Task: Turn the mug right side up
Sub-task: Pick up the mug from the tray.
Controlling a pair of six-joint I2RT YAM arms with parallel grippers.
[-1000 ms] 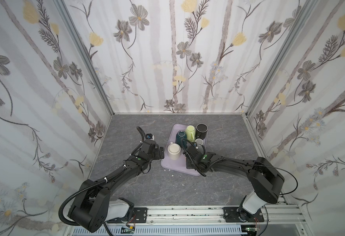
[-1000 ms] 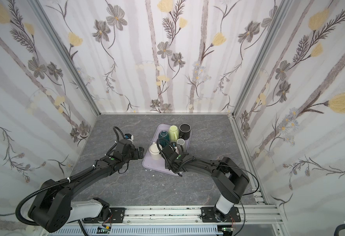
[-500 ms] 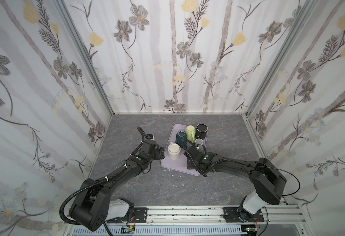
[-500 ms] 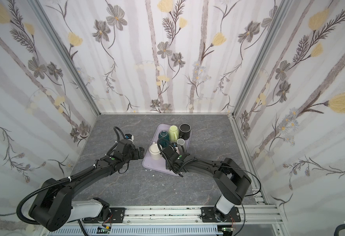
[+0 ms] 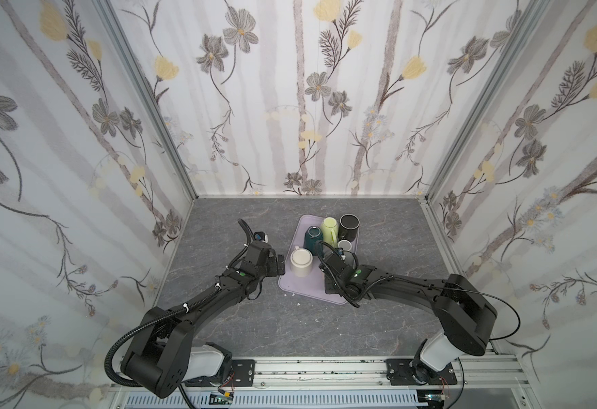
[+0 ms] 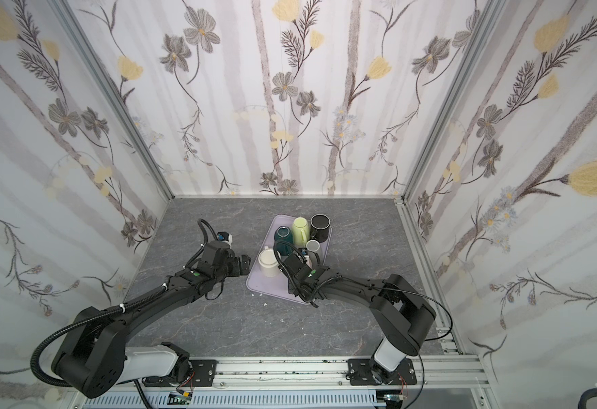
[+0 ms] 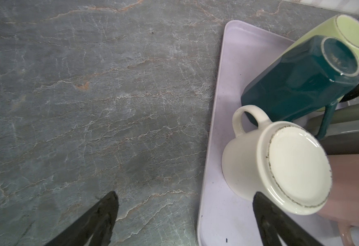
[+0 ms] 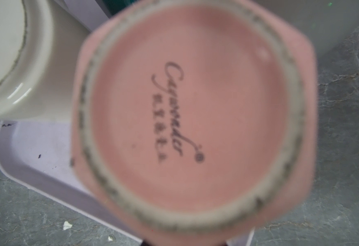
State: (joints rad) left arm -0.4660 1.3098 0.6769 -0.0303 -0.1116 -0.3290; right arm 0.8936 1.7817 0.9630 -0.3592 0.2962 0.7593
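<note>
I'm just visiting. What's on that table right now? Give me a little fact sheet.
Tray: lavender tray on the grey table
Bottoms up: cream mug, teal mug, lime-green mug, pink mug
Mouth up: black mug
Left gripper: open, beside the cream mug
Right arm: wrist over the pink mug; grip hidden

My right wrist feed is mostly pink mug [image 8: 187,119]: blurred, cropped at the edges, base stamp unreadable. It hides the fingers of the right claw [image 5: 337,263]. In both top views I can't make out the mug beneath that claw.
</note>
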